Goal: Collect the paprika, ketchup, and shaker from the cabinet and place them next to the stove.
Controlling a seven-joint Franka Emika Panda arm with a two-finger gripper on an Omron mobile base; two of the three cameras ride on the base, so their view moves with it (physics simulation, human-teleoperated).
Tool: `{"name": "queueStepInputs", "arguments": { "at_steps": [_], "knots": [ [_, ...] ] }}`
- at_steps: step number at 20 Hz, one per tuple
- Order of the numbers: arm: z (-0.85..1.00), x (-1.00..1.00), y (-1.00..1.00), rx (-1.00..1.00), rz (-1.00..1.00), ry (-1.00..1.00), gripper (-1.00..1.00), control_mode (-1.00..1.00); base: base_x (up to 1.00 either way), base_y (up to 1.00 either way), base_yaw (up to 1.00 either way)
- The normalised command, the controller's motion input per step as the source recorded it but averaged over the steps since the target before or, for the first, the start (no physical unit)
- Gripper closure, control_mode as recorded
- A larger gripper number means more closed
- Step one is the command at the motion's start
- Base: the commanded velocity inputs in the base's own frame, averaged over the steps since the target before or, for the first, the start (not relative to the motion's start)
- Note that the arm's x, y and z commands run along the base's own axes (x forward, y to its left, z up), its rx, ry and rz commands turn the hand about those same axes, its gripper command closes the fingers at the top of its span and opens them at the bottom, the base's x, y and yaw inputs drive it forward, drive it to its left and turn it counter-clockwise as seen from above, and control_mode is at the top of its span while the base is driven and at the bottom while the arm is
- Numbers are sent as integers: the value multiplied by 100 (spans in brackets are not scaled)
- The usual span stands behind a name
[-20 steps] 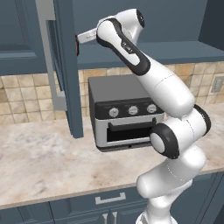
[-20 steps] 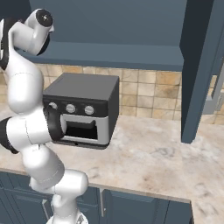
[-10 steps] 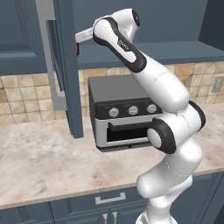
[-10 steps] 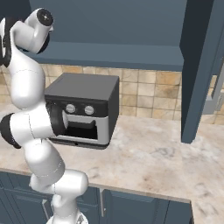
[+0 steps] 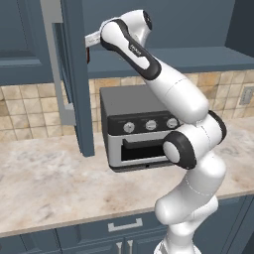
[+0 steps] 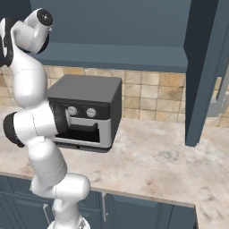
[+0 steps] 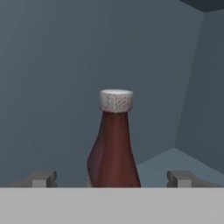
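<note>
The ketchup, a brown-red bottle with a narrow neck and a pale cap, stands upright inside the cabinet. My gripper is open, one fingertip on each side of the bottle's lower body and well apart from it. In the left base view my hand reaches high up behind the open slate-blue cabinet door, and its fingers are hidden there. The paprika, the shaker and the stove are out of view.
A silver-and-black toaster oven stands on the marble counter below the arm. Another open cabinet door hangs at the right. Tiled backsplash runs behind.
My hand has moved a little up and left, deeper behind the cabinet door. The gripper has stayed open.
</note>
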Motion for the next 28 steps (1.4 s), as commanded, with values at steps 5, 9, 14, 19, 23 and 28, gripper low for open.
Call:
{"name": "queueStepInputs", "arguments": {
  "at_steps": [5,9,14,19,23,28],
  "knots": [
    [0,11,10,0,4,0,-100,-100,0,0,0],
    [0,7,13,0,4,1,-100,-100,0,0,0],
    [-4,2,17,0,4,3,100,-100,0,0,0],
    [-4,2,14,0,4,2,100,-100,0,0,0],
    [-2,0,14,0,2,1,100,-100,0,0,0],
    [0,0,6,0,0,1,100,-100,0,0,0]
  ]
}}
